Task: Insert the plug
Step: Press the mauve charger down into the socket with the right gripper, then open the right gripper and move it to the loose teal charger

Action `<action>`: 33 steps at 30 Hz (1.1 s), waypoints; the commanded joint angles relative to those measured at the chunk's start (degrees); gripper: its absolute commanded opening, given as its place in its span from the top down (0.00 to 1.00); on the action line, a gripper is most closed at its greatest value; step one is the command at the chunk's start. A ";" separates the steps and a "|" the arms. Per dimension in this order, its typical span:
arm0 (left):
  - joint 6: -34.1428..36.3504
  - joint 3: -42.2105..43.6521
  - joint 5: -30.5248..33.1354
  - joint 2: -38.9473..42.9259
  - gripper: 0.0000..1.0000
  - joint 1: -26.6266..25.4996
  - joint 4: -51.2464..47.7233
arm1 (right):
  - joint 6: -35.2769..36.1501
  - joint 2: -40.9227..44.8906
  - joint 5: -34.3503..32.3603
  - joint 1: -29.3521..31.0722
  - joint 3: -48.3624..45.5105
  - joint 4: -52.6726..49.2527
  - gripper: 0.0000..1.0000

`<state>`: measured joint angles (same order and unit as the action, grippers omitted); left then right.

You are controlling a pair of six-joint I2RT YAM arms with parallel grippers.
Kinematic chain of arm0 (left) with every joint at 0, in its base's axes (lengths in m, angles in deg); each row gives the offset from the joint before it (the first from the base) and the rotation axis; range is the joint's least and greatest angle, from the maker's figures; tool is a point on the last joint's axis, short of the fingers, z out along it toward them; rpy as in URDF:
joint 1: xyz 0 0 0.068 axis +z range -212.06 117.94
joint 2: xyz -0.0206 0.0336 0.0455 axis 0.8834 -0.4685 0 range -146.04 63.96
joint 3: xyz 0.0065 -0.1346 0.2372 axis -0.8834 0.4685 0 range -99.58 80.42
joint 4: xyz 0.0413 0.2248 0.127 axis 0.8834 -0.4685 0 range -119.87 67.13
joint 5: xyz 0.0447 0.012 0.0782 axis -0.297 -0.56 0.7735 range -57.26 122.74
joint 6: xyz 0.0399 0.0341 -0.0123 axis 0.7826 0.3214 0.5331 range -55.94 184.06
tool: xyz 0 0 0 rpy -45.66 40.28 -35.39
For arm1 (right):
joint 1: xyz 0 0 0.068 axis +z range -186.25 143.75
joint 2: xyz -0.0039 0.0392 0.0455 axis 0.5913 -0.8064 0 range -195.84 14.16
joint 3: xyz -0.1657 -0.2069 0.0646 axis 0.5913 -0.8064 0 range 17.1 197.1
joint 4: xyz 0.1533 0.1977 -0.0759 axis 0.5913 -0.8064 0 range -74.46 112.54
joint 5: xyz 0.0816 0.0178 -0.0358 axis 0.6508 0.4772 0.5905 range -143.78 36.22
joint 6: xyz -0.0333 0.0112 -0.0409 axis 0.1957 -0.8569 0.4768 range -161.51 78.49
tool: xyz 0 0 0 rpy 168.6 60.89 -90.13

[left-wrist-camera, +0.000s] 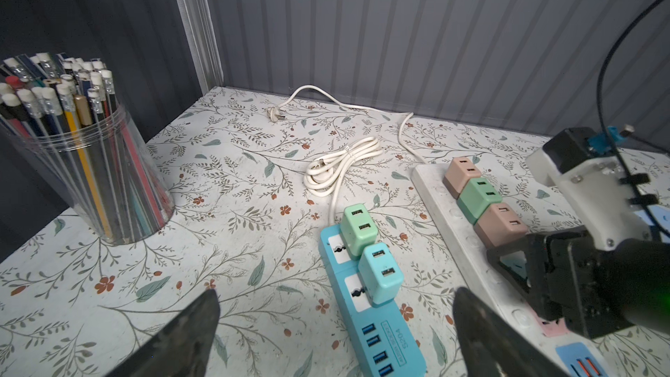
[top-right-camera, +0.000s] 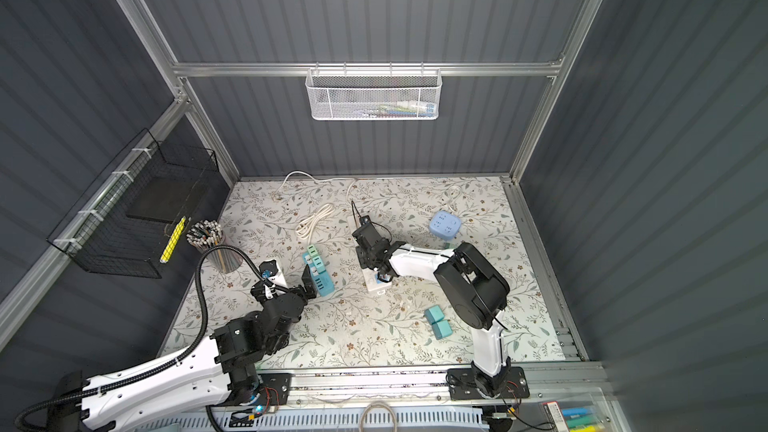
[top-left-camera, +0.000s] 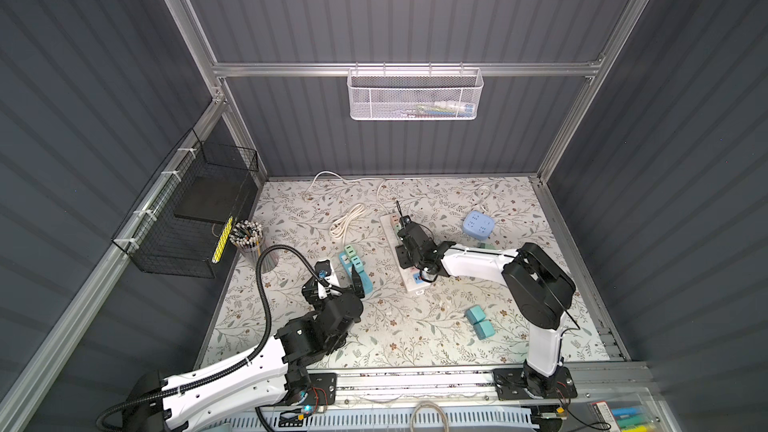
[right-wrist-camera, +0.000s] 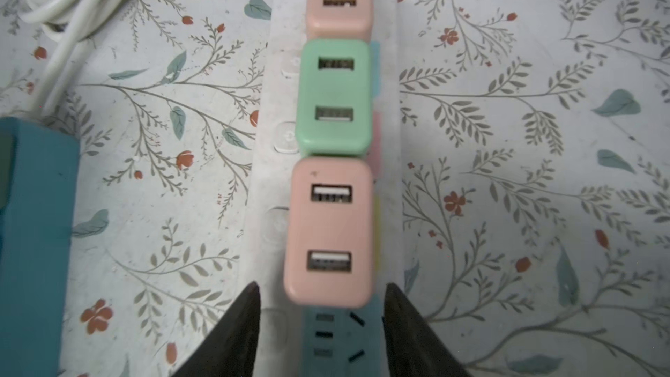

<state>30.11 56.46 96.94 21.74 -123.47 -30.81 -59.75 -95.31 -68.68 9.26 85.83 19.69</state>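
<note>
Since the pink plug looks seated in the white power strip, our right gripper open astride it, we should withdraw straight up from the strip, nudging nothing.

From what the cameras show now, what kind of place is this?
Probably a robot test cell: an aluminium frame holding grey panel walls, a robot base rail, and a white power strip laid out.
</note>
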 commanded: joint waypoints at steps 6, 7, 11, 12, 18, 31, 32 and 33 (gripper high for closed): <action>0.62 -2.83 -1.25 1.35 0.00 0.31 -1.55 | 1.51 6.07 3.67 -3.11 4.44 -4.87 0.37; 0.72 -2.87 -1.47 1.19 0.00 0.32 -1.41 | 1.79 5.98 3.69 -3.44 4.79 -5.05 0.37; 0.82 -3.88 -2.06 -0.33 0.00 0.32 -1.57 | 2.55 3.76 5.04 -5.14 7.33 -6.82 0.38; 0.82 -4.20 -2.15 -0.72 0.00 0.32 -1.78 | 2.68 3.18 5.23 -5.41 7.72 -7.23 0.39; 0.59 -4.08 -2.24 -0.77 0.00 0.32 -1.86 | 1.94 0.12 5.56 -6.08 7.07 -6.76 0.40; 1.52 -3.78 -2.48 -2.15 0.00 0.32 0.04 | 0.79 4.17 4.83 -6.08 4.97 -7.52 0.40; 1.54 -4.10 -2.65 -2.57 0.00 0.32 -0.20 | 0.75 5.19 4.93 -6.14 5.26 -8.31 0.39; 1.55 -4.22 -2.86 -2.80 0.00 0.32 -0.31 | 0.65 6.61 4.78 -6.09 5.21 -9.01 0.38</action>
<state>30.68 53.83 94.41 19.53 -123.47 -31.60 -59.08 -92.79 -63.82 3.25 91.07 13.31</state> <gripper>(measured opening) 0.999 0.614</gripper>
